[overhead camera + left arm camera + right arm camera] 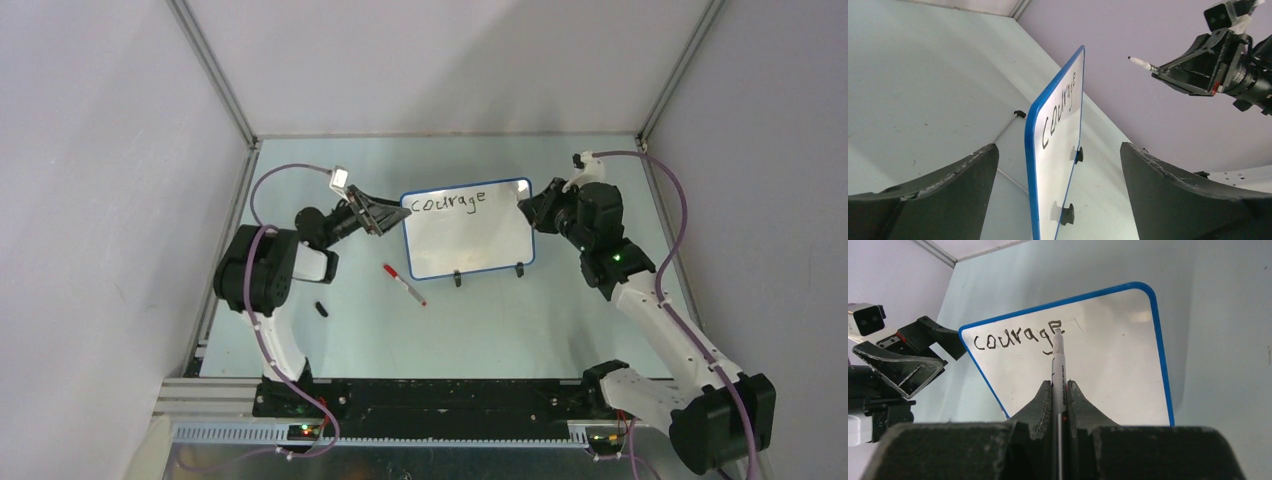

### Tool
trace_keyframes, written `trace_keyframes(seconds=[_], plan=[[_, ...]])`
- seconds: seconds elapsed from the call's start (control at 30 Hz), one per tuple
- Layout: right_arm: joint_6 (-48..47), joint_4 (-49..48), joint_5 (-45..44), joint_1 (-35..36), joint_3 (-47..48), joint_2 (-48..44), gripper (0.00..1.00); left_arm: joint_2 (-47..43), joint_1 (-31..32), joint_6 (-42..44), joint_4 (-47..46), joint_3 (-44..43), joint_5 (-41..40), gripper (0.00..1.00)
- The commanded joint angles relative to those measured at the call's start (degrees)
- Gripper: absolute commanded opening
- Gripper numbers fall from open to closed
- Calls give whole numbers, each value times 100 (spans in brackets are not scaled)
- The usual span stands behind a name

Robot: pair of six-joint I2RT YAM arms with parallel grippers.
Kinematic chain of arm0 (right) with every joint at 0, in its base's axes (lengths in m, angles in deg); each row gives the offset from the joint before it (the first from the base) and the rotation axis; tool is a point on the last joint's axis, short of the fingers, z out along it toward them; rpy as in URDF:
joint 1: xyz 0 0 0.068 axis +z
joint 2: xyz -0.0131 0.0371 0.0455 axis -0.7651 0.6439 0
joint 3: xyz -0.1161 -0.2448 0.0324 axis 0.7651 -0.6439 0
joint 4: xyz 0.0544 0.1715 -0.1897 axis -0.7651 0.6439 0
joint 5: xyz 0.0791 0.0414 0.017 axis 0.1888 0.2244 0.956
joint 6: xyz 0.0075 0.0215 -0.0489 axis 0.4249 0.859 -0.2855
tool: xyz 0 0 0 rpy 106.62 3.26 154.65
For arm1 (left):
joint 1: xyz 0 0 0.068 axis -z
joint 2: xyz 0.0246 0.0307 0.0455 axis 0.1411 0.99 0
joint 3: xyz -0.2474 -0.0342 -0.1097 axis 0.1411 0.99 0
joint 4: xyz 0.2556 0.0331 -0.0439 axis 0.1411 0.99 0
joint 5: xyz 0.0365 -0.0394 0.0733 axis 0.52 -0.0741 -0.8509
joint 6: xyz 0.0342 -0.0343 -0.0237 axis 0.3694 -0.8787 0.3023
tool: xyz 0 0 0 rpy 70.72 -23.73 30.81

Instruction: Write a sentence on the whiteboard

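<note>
The whiteboard [468, 235], white with a blue rim and two black feet, stands upright mid-table. The sentence on it is the single black word "courage" [450, 199] along the top, and it also shows in the right wrist view [1015, 338]. My right gripper [1059, 384] is shut on a black marker [1058, 365]. The marker's tip [1138, 61] points at the last letter and is held off the board's face. My left gripper [1058, 147] is open. Its fingers [948, 185] straddle the board's left edge [1031, 165] with wide gaps on both sides.
A red-capped marker [404, 284] lies on the table in front of the board's left corner. A small black cap [321, 309] lies near the left arm. Grey enclosure walls close in the left, right and back.
</note>
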Motion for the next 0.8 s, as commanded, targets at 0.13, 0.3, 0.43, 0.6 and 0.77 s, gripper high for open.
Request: trace_keyframes(seconds=[0.13,0.3,0.43,0.6,0.77], plan=[[-688,-17,-1536,836,34,-210,0,-727,-59,608,-272,413,-297,99],[-972,-161,-2129,1253,-65,-218,0,-1169,-59,937,-264,794,-550,99],[-1029,-261,-2162,1381,-172,-444,0,-1550,-71,951,-264,1046,-655,99],[-1086,-648,-2261,1442,-539,-768,0,-2445,-162,1135,234,1591,-1033,99],[-1176,-1018,-2424,1507,-866,-966,0,-3816,-147,2326,2602,1627,-1954,99]])
